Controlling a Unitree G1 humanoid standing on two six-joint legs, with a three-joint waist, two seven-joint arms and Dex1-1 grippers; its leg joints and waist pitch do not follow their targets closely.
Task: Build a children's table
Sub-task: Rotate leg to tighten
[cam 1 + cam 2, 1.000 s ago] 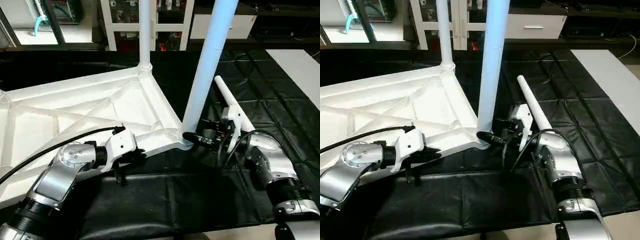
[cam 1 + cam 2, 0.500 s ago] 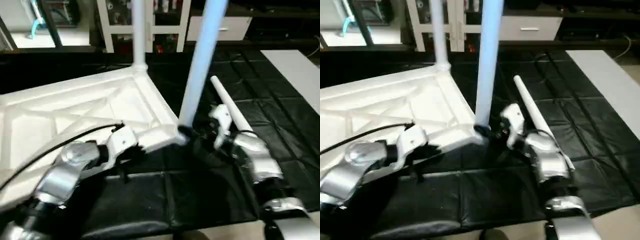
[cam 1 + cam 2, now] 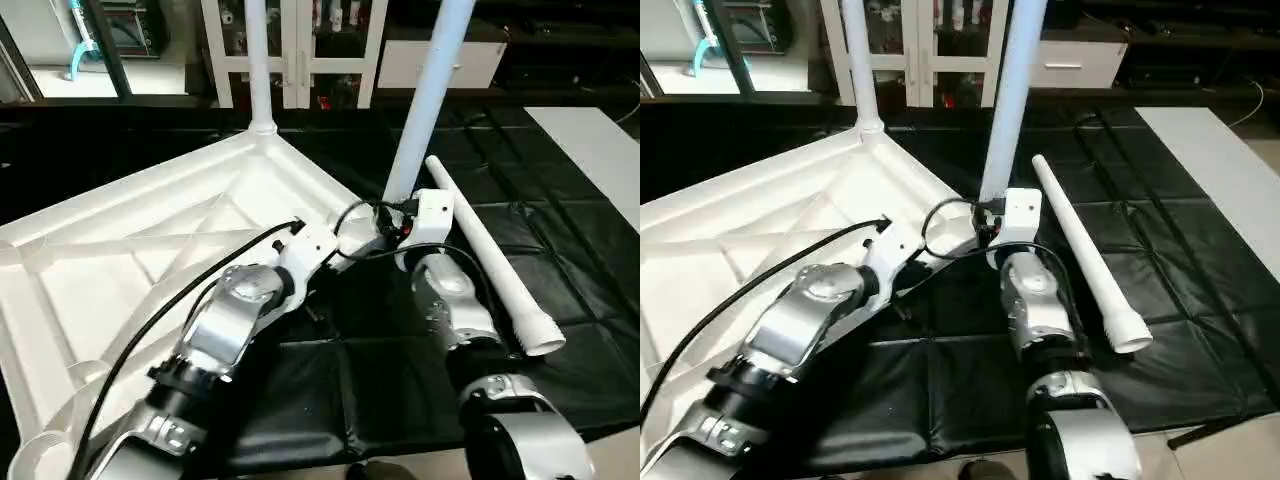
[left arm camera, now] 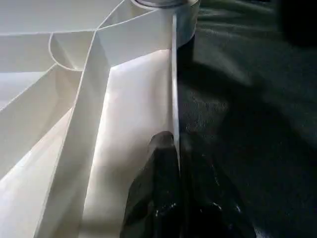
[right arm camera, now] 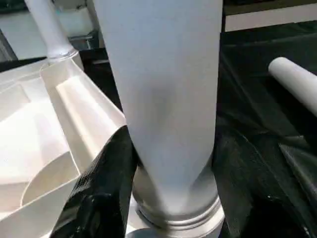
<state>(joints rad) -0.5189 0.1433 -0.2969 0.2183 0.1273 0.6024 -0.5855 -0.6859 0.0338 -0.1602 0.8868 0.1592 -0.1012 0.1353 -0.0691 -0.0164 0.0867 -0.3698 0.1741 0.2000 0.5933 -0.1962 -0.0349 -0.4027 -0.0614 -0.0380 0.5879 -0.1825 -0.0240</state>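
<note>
Black padded floor mat (image 3: 560,230) carries upturned table top (image 3: 150,250), ribs up for leg fitting. Left hand (image 4: 173,148) clenched on top's rim, steadying. Right hand (image 5: 168,163) grasps upright leg (image 3: 425,95) at corner socket, seating it. Spare leg (image 3: 490,260) lies beside.

black floor mat (image 3: 400,380), white cabinet (image 3: 300,50)

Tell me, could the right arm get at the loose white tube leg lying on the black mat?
Probably yes: the loose white tube leg lies uncovered beside it, but its end effector is around the standing leg.
</note>
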